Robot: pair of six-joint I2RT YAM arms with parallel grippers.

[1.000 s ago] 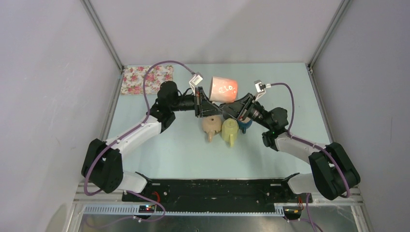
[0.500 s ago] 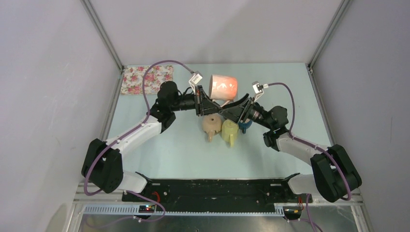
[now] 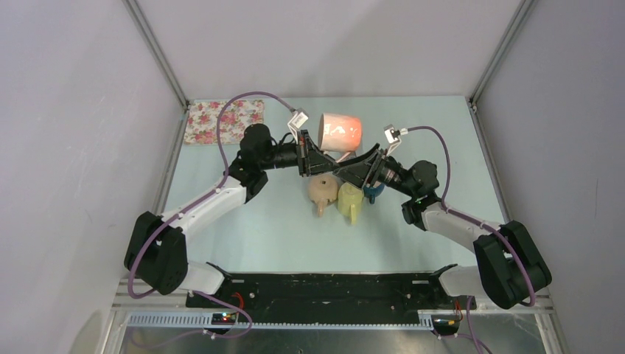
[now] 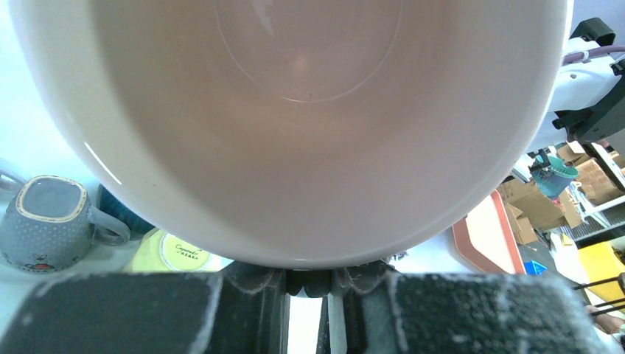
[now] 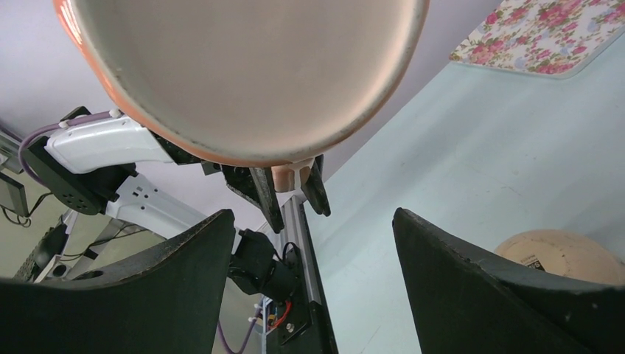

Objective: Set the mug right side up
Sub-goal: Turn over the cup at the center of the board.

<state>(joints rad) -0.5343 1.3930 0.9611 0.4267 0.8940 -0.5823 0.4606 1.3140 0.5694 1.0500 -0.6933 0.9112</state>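
An orange mug (image 3: 340,131) with a pale inside hangs in the air on its side above the table's middle. My left gripper (image 3: 325,153) is shut on its handle (image 5: 292,174). In the left wrist view the mug's hollow (image 4: 295,110) fills the frame above the closed fingers (image 4: 258,284). My right gripper (image 3: 359,162) stands open just below and right of the mug, touching nothing. In the right wrist view its two black fingers (image 5: 184,258) are spread wide under the mug (image 5: 243,74).
At least four more mugs stand upside down under the grippers: beige (image 3: 321,192), yellow (image 3: 349,199), dark blue (image 3: 374,192) and grey-blue. A floral cloth (image 3: 223,120) lies at the back left corner. The enclosure's walls close in the sides and back.
My right gripper has opened and let go of the orange mug, drawing back a little. The left gripper still holds the mug, which has barely moved.
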